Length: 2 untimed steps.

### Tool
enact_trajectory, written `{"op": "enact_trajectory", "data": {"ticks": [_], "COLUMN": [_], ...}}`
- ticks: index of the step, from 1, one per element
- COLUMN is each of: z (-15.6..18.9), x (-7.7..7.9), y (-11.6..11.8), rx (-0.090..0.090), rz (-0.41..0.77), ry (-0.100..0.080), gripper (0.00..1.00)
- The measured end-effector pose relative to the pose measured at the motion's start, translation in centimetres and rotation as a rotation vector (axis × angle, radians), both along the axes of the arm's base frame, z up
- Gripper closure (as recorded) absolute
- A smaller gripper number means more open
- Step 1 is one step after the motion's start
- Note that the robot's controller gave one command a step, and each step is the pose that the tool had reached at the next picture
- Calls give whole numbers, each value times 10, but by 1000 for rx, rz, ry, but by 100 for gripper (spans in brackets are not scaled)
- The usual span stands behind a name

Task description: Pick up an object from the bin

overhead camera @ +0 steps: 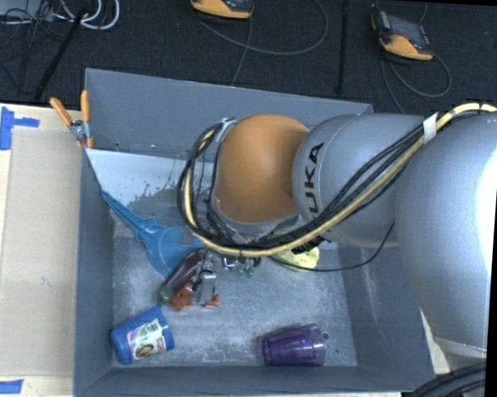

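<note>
Camera view, starting at your left: a blue can [141, 337] lies on its side near the front-left corner of the bin [92, 310], close to the things mid-floor. Next is a blue funnel [152, 236], spout toward the back-left. Just right of it, your tool [198, 285] is down at a small red-brown thing [179, 275] mid-floor, likely the target. You cannot tell whether the tool is spread or pinching. The funnel crowds that side. Further right, a purple cup [293, 346] and a yellow thing [305, 258] lie clear.

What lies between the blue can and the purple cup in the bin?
Nothing: the camera view shows bare bin floor between blue can and purple cup.
</note>
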<state>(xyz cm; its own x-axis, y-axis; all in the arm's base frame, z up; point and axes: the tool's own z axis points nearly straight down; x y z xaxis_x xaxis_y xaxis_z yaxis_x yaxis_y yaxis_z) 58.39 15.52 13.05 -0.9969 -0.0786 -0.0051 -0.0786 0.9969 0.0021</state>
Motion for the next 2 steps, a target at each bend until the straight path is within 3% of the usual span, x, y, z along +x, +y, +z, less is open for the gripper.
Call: {"op": "enact_trajectory", "data": {"ticks": [1, 2], "z": [-57, -57], "x": [22, 22], "y": [-9, -9], "rx": [-9, -9], "rz": [26, 25], "ry": [28, 28], "gripper": [100, 100]}}
